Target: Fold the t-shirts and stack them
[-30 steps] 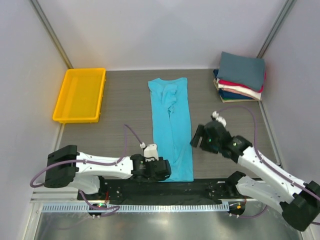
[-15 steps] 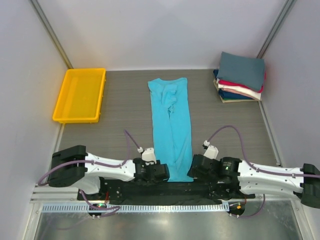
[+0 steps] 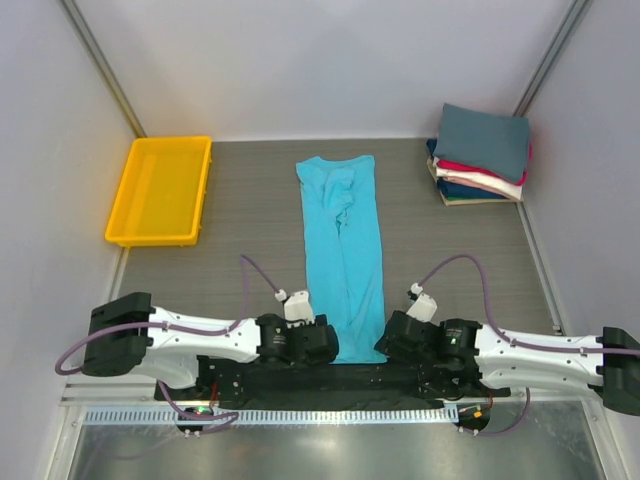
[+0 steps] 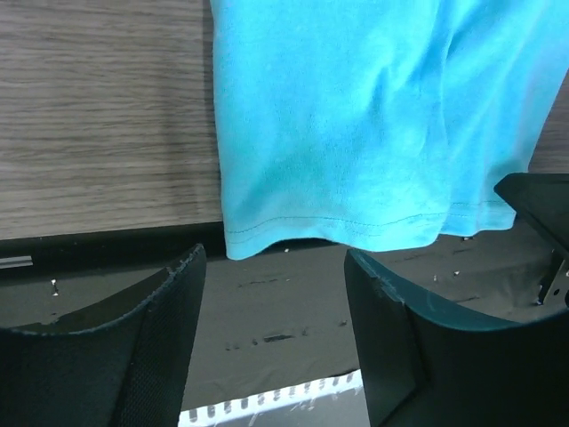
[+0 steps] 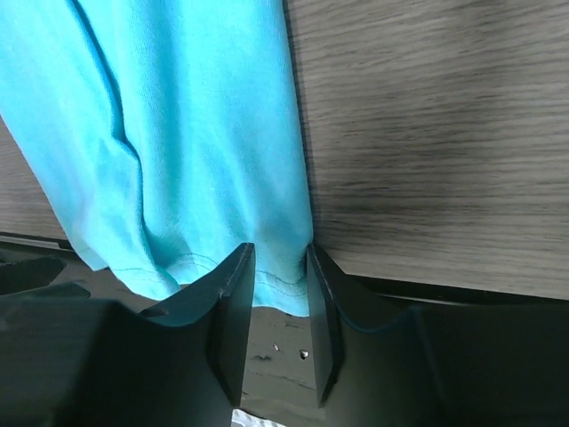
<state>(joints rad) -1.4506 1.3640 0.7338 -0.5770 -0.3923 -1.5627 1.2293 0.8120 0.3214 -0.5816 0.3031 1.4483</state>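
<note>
Top external view shows the grey wood-grain table (image 3: 250, 210) enclosed by pale walls, with the two arms mounted on a black base plate (image 3: 330, 378) at its near edge.

The turquoise t-shirt (image 3: 345, 260) lies flat at the table centre, folded into a long narrow strip that runs from far to near. Its near hem reaches past the table's near edge onto the base plate.

The yellow tray (image 3: 205, 190) sits at the far left, well apart from the strip.

The stack of folded t-shirts (image 3: 480, 160) sits in the far right corner. A slate-grey shirt lies on top, with red, cream and navy layers below it.

Both arms lie low along the near edge and point inward at the hem.

The left gripper (image 3: 322, 342) is at the near left corner of the strip. The left wrist view shows the left gripper (image 4: 274, 258) with its jaws wide apart. The hem of the turquoise t-shirt (image 4: 356, 133) lies just beyond the fingertips, not touching them.

The right gripper (image 3: 390, 340) is at the near right corner. The right wrist view shows the right gripper (image 5: 280, 258) with its jaws at a narrow gap. The hem corner of the turquoise t-shirt (image 5: 178, 133) lies between the tips.
</note>
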